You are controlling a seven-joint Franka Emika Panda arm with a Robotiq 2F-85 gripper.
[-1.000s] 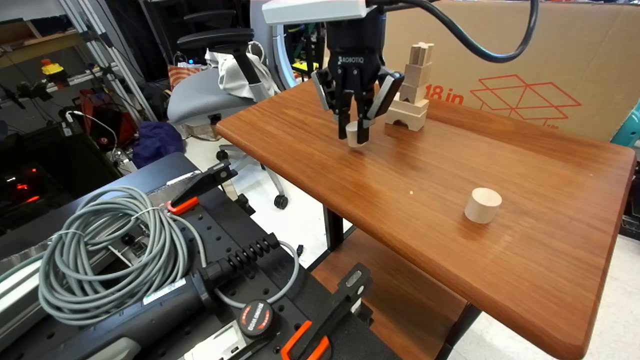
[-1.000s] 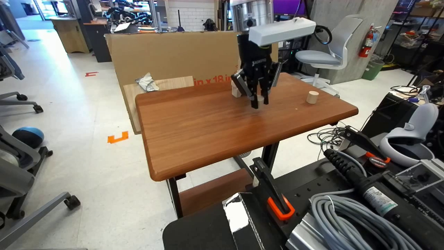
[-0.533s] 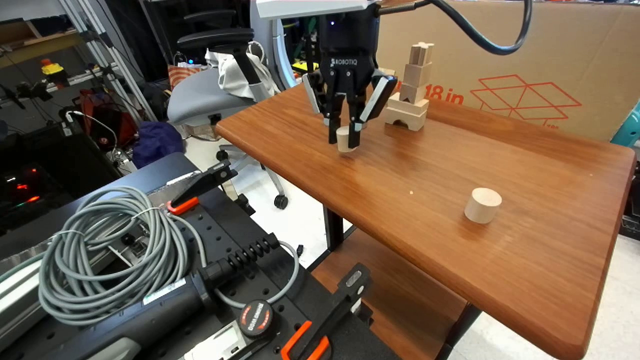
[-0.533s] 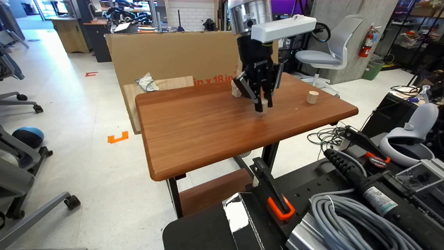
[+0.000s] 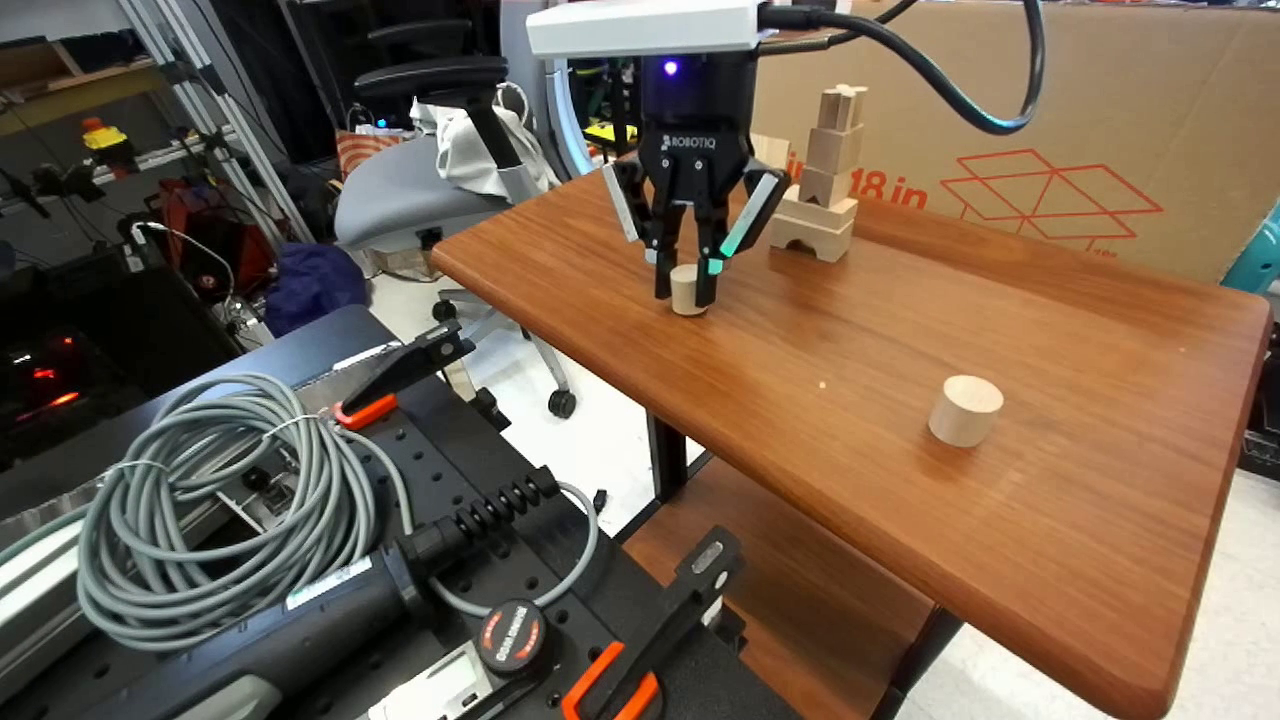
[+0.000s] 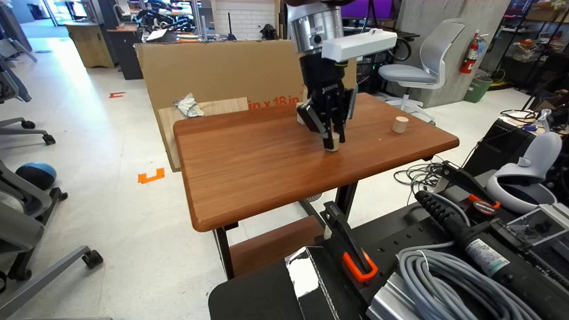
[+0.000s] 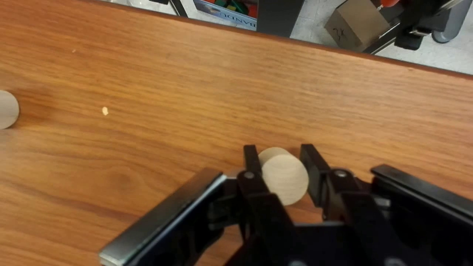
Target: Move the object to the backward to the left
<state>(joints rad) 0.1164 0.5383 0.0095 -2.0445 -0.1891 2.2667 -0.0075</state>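
The object, a small light tan wooden peg (image 5: 683,290), stands upright between my fingers near the table's edge. It also shows in an exterior view (image 6: 334,142) and, from above, in the wrist view (image 7: 284,179). My gripper (image 5: 685,296) points down and is shut on the peg, with one finger on each side; the fingers hide part of its sides. The peg's base looks to be at the table top (image 5: 1060,500), but contact is hard to tell. The gripper also shows in an exterior view (image 6: 334,141) and the wrist view (image 7: 278,148).
A wider wooden cylinder (image 5: 965,412) stands on the table; it also shows in an exterior view (image 6: 400,125) and at the left of the wrist view (image 7: 6,109). A block tower with an arch base (image 5: 815,238) stands behind the gripper, before a cardboard sheet (image 5: 1080,110).
My gripper has moved with the peg toward the table's edge and lowered it to about the table top. The wider cylinder and the tower have not moved.
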